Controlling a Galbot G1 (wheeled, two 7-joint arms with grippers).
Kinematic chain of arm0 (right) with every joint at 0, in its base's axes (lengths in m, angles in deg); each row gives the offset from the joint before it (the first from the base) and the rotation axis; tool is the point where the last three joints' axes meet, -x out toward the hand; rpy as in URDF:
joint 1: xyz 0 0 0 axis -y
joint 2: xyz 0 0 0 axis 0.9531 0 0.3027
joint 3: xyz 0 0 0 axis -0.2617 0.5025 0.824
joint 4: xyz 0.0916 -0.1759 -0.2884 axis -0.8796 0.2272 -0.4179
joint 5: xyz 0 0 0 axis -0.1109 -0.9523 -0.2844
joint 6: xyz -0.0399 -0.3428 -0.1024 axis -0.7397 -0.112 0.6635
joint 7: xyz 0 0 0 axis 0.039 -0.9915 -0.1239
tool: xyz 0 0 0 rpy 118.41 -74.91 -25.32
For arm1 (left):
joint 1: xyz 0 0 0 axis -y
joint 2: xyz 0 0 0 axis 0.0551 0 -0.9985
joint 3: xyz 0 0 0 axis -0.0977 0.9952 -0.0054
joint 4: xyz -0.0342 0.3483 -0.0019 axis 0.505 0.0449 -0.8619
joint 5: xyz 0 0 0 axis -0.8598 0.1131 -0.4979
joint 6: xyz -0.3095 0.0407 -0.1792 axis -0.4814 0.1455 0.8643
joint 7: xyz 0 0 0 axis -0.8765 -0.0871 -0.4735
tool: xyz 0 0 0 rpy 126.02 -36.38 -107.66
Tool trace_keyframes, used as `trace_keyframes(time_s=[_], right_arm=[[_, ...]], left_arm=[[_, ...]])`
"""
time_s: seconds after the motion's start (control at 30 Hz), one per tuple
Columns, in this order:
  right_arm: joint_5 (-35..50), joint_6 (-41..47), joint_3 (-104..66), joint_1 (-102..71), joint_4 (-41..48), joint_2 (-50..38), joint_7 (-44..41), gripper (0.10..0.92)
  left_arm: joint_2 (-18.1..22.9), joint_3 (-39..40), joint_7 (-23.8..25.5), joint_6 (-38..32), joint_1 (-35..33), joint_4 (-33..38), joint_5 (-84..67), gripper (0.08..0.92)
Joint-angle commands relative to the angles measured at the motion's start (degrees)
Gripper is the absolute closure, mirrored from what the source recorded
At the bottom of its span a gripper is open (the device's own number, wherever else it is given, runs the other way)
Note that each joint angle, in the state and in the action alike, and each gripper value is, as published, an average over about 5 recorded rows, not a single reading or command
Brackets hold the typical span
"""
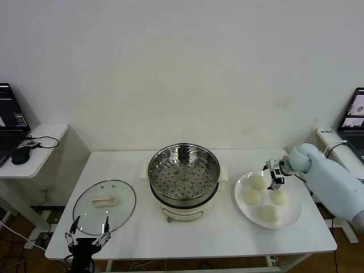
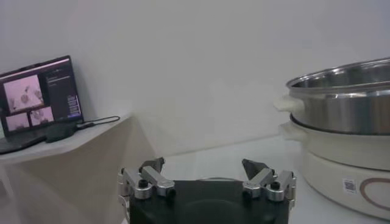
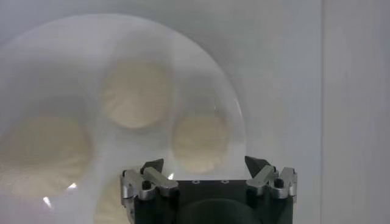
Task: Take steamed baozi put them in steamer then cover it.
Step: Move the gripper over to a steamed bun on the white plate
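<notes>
I have the right claw [image 1: 275, 176] hovering over the white plate [image 1: 290, 219], fingers spread and gripping nothing; the four steamed baozi [image 1: 259, 182] lie directly beneath and just ahead of it. The steamer [image 1: 183, 181] stands uncovered at mid-counter [image 1: 227, 236], well apart from this claw on its inner side. The left claw [image 1: 88, 238] waits spread at the counter's near edge, with the cover [image 1: 104, 207] lying flat just beyond it.

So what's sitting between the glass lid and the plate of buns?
The steamer, open and empty, stands between the lid and the plate, seen in the head view.
</notes>
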Motion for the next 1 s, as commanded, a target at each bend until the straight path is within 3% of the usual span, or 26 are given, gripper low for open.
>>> trace_keyframes(time_s=[0.03,0.3,0.73,1.0], right_arm=[[-0.6,0.0,1.6,1.5,4.2,3.1,-0.2,0.203],[-1.5,0.0,0.8,1.0,5.4,3.8,0.2,0.216],[-1.9,0.1,-0.2,0.8,6.4,4.7,0.7,0.392],[-0.4,0.0,0.8,1.4,5.2,4.0,0.5,0.450]], left_arm=[[0.0,0.0,0.0,0.0,0.0,-0.1,0.0,0.177],[0.1,0.1,0.0,-0.3,0.0,-0.2,0.1,0.177],[0.2,0.2,-0.1,-0.7,-0.2,-0.1,0.3,0.177],[0.4,0.2,-0.1,-1.0,-0.4,0.3,0.2,0.177]])
